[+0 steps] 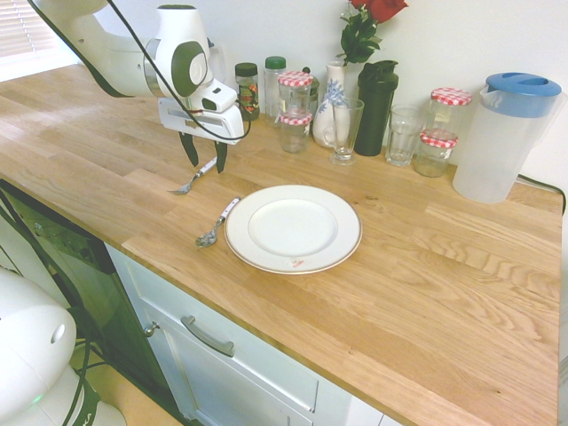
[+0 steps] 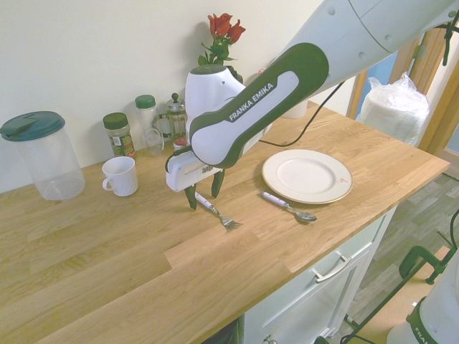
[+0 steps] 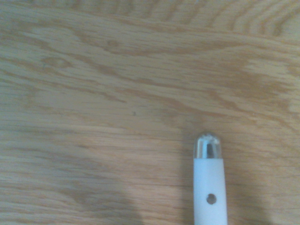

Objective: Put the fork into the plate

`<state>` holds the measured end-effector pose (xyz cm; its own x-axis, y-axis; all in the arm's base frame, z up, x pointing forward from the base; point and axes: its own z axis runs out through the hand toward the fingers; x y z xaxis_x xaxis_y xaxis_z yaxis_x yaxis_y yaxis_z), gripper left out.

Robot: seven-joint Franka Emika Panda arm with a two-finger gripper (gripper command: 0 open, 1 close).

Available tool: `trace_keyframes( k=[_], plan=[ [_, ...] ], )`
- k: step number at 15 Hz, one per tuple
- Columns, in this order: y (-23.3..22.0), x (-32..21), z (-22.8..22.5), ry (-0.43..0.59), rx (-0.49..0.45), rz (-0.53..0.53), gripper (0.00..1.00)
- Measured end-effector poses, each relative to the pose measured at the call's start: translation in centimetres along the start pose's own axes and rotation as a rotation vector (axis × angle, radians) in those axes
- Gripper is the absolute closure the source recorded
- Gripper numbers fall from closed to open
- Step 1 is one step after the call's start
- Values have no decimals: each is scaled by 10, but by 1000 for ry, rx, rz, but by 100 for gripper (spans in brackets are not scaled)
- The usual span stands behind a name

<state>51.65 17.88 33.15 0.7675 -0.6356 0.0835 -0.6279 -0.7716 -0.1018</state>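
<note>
You have the gripper (image 2: 205, 202) with its fingers apart, around the handle end of the fork (image 2: 218, 211), which is lying on the wooden counter (image 2: 136, 265), apart from the plate (image 2: 307, 176) and with the spoon (image 2: 288, 206) between them.

The spoon (image 1: 217, 224) lies between the plate (image 1: 294, 228) and the fork (image 1: 194, 177).

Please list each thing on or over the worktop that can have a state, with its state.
Claw: open, over the fork's handle
Fork: lying outside the plate
Plate: upright, no cutlery on it
Blue-lidded pitcher: closed
Mug: upright
</note>
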Motion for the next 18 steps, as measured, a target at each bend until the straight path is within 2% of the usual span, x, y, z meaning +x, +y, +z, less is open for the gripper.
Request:
trace_keyframes(
  k=[18],
  plan=[
    [-5,-1,2,-3,11,1,100]
  ],
)
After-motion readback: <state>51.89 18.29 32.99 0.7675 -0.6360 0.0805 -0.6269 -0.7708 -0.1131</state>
